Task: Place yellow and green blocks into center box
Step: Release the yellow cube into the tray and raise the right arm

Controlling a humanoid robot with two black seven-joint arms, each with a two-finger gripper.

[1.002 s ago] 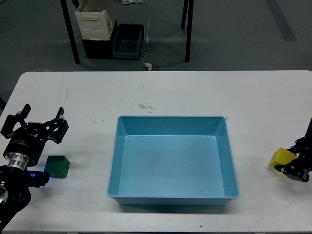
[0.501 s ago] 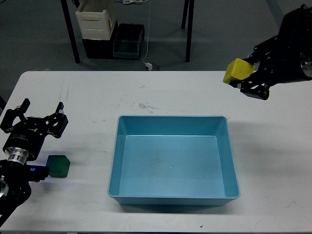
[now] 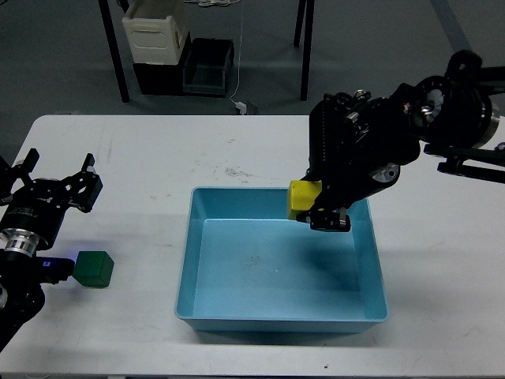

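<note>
The blue center box [image 3: 189, 260] sits in the middle of the white table. My right gripper [image 3: 316, 207] is shut on the yellow block [image 3: 301, 196] and holds it over the far part of the box, above its floor. The green block [image 3: 95, 268] lies on the table left of the box. My left gripper [image 3: 54, 183] is open and empty, a little behind and left of the green block, not touching it.
The white table [image 3: 252, 150] reaches to the frame's sides. Beyond its far edge stand table legs, a cream container [image 3: 155, 35] and a dark bin [image 3: 207, 67] on the floor. My right arm [image 3: 442, 118] spans the table's right side.
My right gripper lifted the yellow block from the table's right side, swung it high, then brought it left and down over the box. My left gripper drifted slightly left.
</note>
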